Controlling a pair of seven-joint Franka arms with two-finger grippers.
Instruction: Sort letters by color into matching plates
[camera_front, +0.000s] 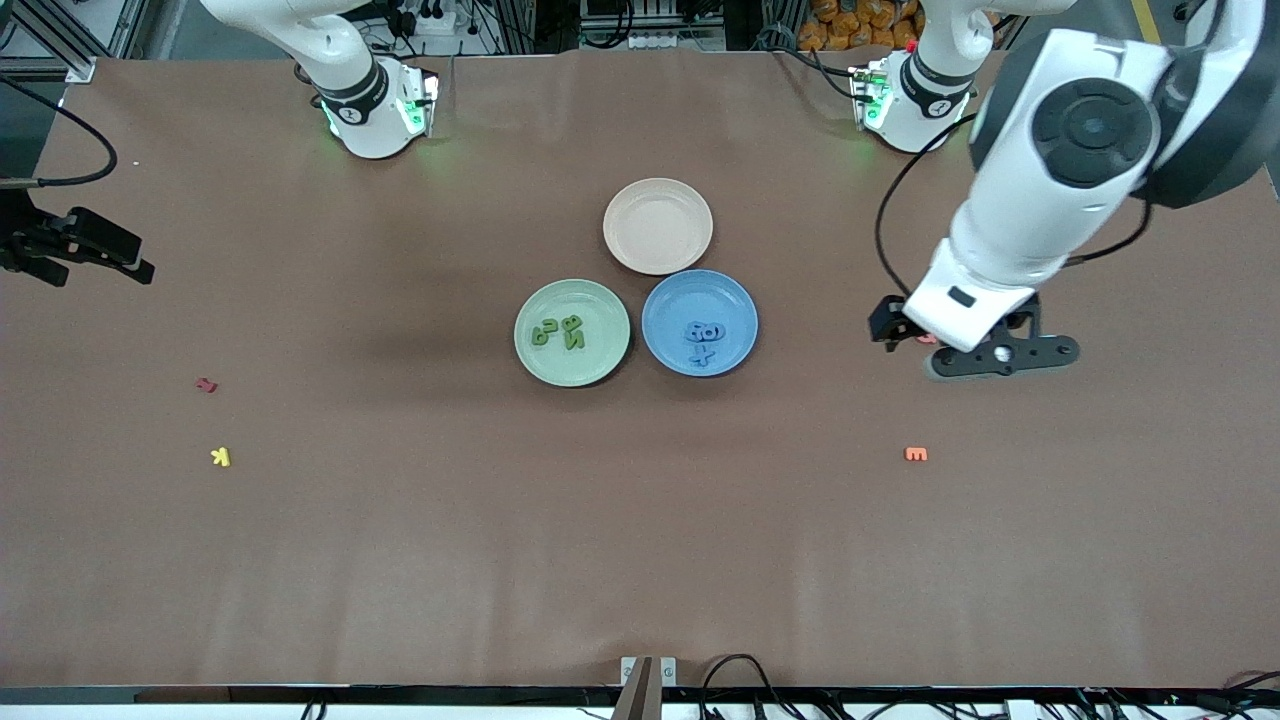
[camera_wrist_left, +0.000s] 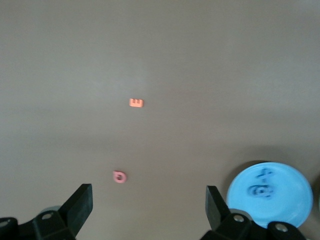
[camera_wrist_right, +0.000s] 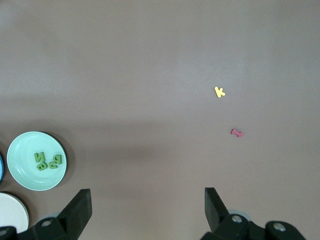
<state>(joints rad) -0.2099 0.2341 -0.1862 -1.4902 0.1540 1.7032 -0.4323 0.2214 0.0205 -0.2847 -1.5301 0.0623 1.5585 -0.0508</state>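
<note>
Orange letter (camera_front: 916, 454) lies nearest us; green letters (camera_front: 560, 332) fill the green plate (camera_front: 530, 360), blue letters (camera_front: 703, 336) the blue plate (camera_front: 665, 345). Our left hand (camera_front: 905, 335) and right hand (camera_front: 90, 250) gape wide, empty.

A robotics lab: two white robot arms (camera_front: 340, 70) are bolted at the edge of a wide table (camera_front: 640, 560) covered in plain brown sheeting, their bases glowing with green status lights. Black cables (camera_front: 740, 675) trail along the table's edges, aluminium framing (camera_front: 60, 35) stands at one corner, and a camera mount (camera_front: 645, 685) is clamped at the edge nearest the front camera
</note>
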